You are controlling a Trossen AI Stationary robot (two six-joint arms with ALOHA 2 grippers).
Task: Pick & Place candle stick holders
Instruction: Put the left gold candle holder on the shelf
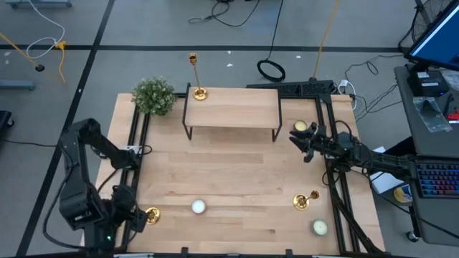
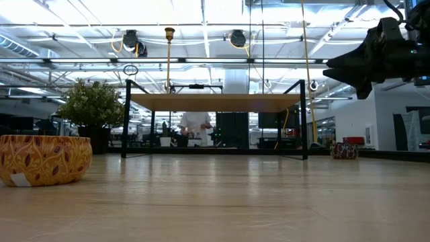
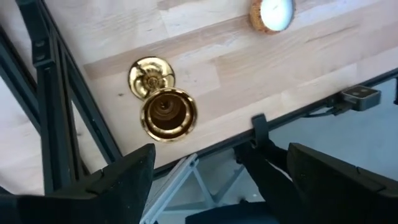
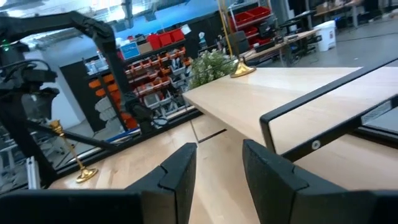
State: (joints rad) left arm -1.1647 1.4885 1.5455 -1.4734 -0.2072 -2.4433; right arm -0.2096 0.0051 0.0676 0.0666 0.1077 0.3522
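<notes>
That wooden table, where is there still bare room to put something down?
The widest bare stretch is the middle of the table, between the raised shelf and the white candle. The shelf top is bare except for a gold candlestick at one corner. The edges are crowded: a candlestick under the left gripper, another candlestick and a candle in the opposite front corner.

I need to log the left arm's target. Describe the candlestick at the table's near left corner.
The candlestick is shiny gold metal: a thin stem, a small cup on top and a round flared base. It stands upright on the bare wood by the table's left frame rail, near the front edge. Nothing touches it but the tabletop. The left gripper hangs above it with its fingers spread wide, clear of the metal. A white candle sits apart, farther along the table.
</notes>
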